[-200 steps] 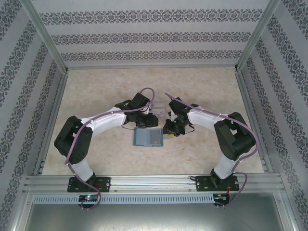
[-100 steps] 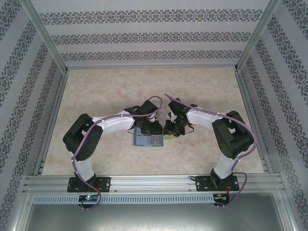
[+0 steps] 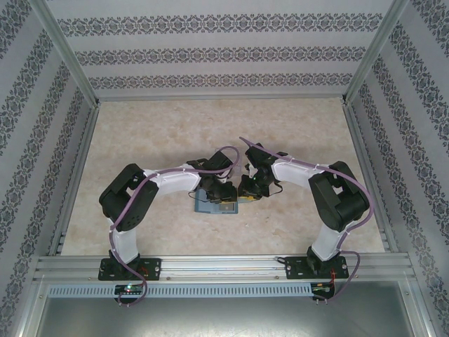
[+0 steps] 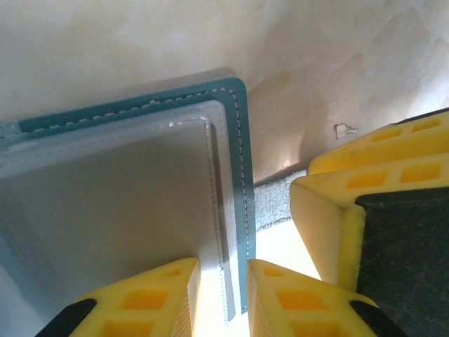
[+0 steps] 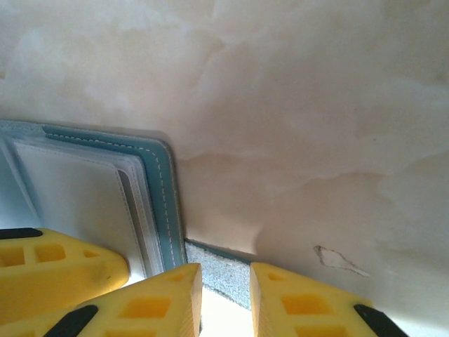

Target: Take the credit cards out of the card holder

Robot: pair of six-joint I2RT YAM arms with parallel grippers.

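The teal card holder point(image 3: 208, 205) lies open on the table, its pale grey inner pockets point(image 4: 126, 203) facing up. The credit cards are hidden. My left gripper point(image 4: 223, 281) stands over the holder's right edge point(image 4: 238, 154), jaws a little apart with the stitched edge running between them. Close on its right, my right gripper point(image 5: 226, 281) has its jaws narrowly apart over the grey closing tab point(image 5: 217, 270), whose face shows in the gap. Whether either gripper's fingers touch the holder I cannot tell. The two grippers point(image 3: 226, 191) point(image 3: 248, 189) almost meet above the holder.
The tabletop point(image 3: 161, 133) is beige and marbled, with free room behind and to both sides of the arms. A small chip mark point(image 5: 337, 258) sits just right of the tab. Metal rails point(image 3: 224, 263) border the near edge, and patterned walls enclose the table.
My left arm has swung slightly right and back toward the near edge, bringing its gripper down over the card holder's right edge. The right arm and the holder have stayed put.
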